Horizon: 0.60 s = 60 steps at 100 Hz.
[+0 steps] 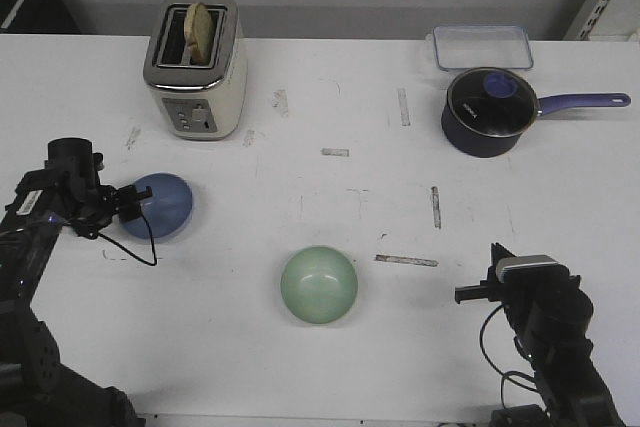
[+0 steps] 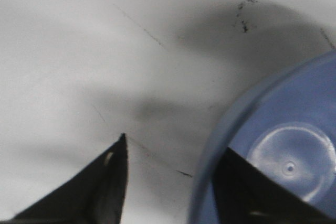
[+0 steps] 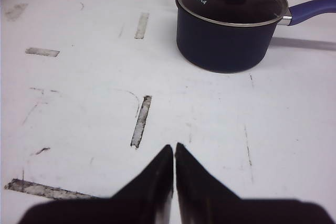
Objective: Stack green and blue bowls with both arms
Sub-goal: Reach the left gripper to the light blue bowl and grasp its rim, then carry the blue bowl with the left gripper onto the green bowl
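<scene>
On the table, the blue bowl and green bowl sit well apart, so no stacking is done yet. The left gripper is spread apart around the blue bowl's rim, one finger inside, nothing lifted. The right gripper has its fingers pressed together, holding nothing.

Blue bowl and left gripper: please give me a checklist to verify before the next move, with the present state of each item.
1. Left gripper open: ok, fingers apart.
2. Fingers straddle the blue bowl rim: ok, one finger over the bowl's inside, the other outside.
3. Rim touched by the fingers: cannot tell.
4. Green bowl upright, free to receive: ok, nothing inside it.
5. Right gripper away from both bowls: ok, shut, facing the saucepan.
6. Path between the bowls: ok, bare table.
</scene>
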Motion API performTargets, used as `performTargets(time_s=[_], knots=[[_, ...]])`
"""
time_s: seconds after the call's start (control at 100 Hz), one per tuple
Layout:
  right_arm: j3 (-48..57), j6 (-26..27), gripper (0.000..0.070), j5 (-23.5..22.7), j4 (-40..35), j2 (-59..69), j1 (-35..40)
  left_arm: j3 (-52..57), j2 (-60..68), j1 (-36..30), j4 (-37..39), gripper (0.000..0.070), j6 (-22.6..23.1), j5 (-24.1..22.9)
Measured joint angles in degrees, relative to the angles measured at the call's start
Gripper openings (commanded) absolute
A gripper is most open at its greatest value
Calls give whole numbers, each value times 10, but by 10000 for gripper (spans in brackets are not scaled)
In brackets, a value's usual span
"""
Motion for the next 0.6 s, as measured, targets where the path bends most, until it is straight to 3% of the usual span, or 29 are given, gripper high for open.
performTargets(time_s=[0.03,0.2,0.6], knots=[[0,0,0,0,0,0,0,0,0,0,0,0,0,0],[0,0,0,0,0,0,0,7,-3,-1,-10,0,0,6],[0,0,0,0,0,0,0,79,-103,-43,-41,0,0,85]])
